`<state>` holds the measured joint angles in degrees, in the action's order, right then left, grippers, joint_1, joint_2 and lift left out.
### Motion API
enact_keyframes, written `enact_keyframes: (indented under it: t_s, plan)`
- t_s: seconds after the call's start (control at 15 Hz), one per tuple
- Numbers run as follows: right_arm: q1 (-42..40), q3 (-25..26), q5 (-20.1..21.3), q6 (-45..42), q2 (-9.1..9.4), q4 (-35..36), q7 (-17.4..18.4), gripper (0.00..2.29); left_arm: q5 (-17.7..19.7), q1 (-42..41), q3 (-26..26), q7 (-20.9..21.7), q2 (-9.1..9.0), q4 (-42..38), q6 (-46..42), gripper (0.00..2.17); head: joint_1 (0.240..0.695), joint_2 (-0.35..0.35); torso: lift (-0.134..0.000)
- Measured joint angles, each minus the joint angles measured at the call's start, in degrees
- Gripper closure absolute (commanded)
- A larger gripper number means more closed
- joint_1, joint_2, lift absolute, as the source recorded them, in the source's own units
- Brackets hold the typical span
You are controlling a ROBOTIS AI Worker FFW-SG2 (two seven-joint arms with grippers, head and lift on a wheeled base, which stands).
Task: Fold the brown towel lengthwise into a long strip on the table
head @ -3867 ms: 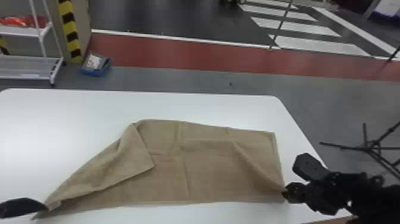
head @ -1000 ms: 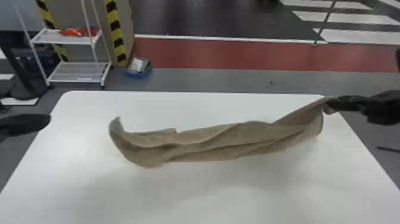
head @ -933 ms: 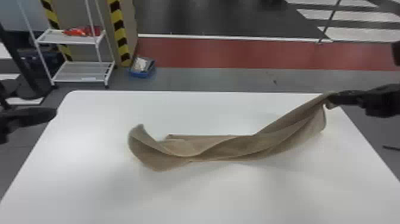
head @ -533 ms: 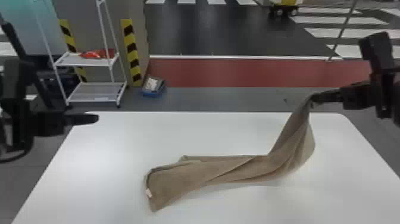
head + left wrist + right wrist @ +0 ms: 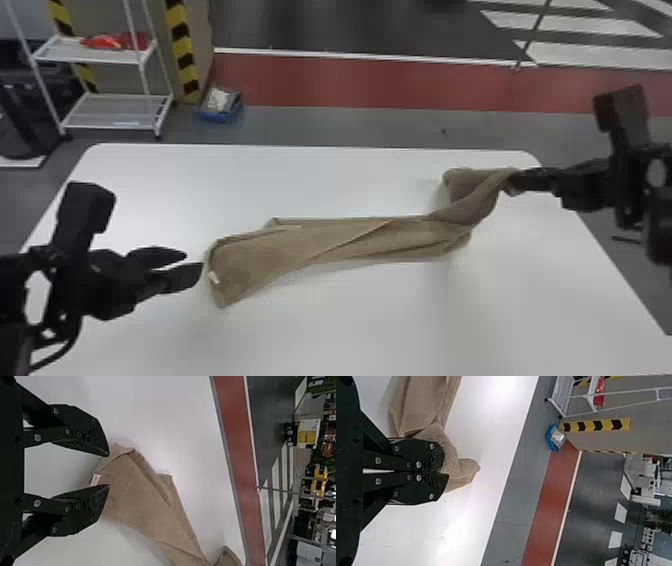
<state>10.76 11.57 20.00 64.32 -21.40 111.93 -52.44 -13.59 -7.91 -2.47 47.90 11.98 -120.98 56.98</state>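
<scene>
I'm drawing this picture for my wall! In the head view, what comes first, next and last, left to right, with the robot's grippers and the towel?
Left gripper → brown towel → right gripper.

Left tool slightly spread, right tool pinched closed

I can't see most of the near edge of the table; it is cut off. Near its far right corner, the pinched bit of towel hides inside the right gripper, and I can't count the layers underneath. Beyond the table's far left corner, the red stuff on the rack is too blurred to name, like the blue bin's contents.
</scene>
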Motion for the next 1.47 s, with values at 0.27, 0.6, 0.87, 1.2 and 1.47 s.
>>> enact_keyframes:
  t_s: [0.27,0.6,0.87,1.2,1.47]
  plan:
    - [-12.14,10.12,-2.54,-8.22,0.78,2.73,-0.14,2.12,-10.18,-3.73,9.49,-4.89,0.47,0.03,-1.2,0.43,0.695,-0.294,-0.093]
    - [-22.84,14.82,-1.76,-23.48,2.71,0.25,-0.73,2.12,-21.11,-4.83,18.78,-12.33,0.46,3.81,-5.4,0.43,0.695,-0.35,-0.093]
    - [-25.21,15.86,-2.21,-26.63,3.61,-2.04,-0.62,2.12,-25.38,-4.69,21.47,-16.13,0.51,5.07,-5.8,0.43,0.695,-0.35,-0.093]
    - [-25.15,15.56,-2.32,-26.65,3.81,-2.98,-0.65,2.12,-24.6,-6.67,21.09,-15.87,0.75,1.34,-6.22,0.43,0.695,-0.35,-0.093]
    - [-24.62,15.02,-2.07,-26.61,3.82,-4.03,-0.64,2.12,-24.13,-5.67,21.6,-14.21,0.28,1.13,-6.25,0.43,0.695,-0.35,-0.093]
